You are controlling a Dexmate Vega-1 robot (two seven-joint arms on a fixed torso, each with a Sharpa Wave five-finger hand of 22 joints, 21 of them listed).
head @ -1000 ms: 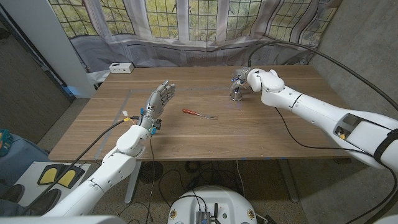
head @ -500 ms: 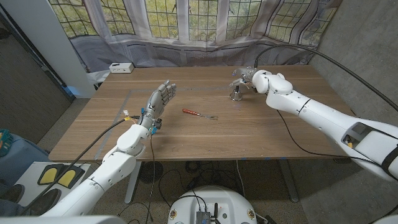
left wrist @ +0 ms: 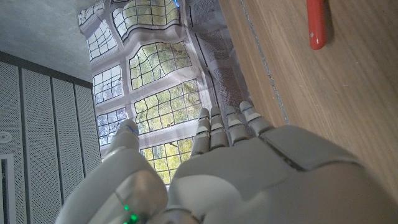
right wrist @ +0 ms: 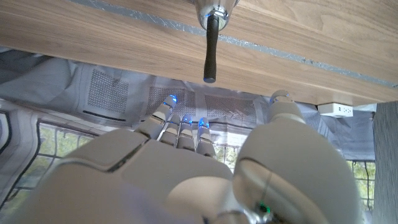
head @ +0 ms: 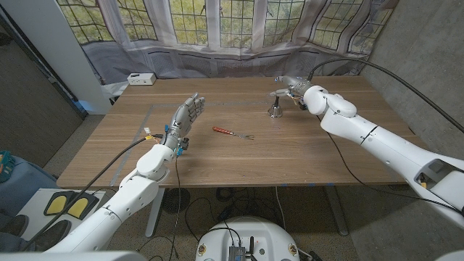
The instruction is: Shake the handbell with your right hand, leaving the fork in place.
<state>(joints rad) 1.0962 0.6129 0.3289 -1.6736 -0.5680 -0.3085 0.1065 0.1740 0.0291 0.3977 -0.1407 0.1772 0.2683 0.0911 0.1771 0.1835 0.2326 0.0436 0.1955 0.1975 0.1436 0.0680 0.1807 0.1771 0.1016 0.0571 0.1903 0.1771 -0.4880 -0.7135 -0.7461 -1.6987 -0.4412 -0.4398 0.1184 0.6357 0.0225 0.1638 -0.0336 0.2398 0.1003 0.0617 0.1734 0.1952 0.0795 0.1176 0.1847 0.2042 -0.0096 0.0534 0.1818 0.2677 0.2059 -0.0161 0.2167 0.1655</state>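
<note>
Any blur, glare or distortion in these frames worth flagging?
Head view: even daylight, sharp, soft shadows under the handbell and fork. Left wrist view: window bars bow strongly toward the edges; left hand close and soft. Right wrist view: right hand soft, bell handle crisp.

In the left wrist view the red-handled fork (left wrist: pixel 317 23) is cut off by the picture's edge, so just a stretch of its handle shows against the wooden counter (left wrist: pixel 323 112). In the right wrist view the silver handbell with its dark handle (right wrist: pixel 211 43) is cropped across its bowl. In the head view the bell (head: pixel 275 110) is too small to make out detail, and the right hand (head: pixel 291 85) beside it shows little of its fingers.
</note>
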